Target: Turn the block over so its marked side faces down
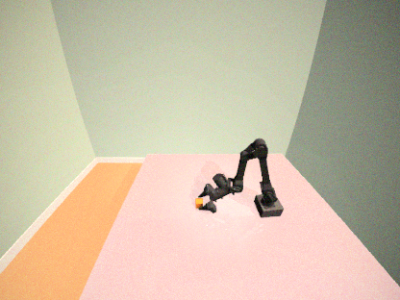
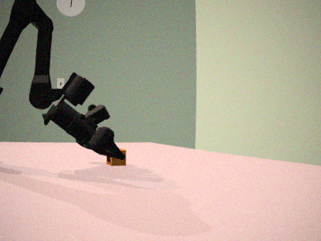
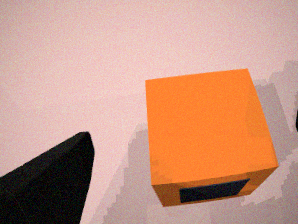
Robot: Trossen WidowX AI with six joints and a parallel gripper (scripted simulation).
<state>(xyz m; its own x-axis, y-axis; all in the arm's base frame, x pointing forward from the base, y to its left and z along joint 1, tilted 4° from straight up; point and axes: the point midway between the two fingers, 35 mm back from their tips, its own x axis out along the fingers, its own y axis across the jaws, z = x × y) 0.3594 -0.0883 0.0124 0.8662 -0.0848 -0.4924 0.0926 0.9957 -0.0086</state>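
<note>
Jaws spread wide and empty, the black gripper (image 2: 116,154) hangs over the small orange cube (image 3: 208,132), flat on the pink tabletop (image 2: 231,193), dark mark sideways.

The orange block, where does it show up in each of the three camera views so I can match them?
Top: the orange block is small, just left of centre on the pink table, at the open pincer tips.
Exterior: lower left of centre, resting on the table under the pincer.
Wrist: large, right of centre, its dark marked side facing the bottom edge.
Shared landmark: the black pincer beside the block.
</note>
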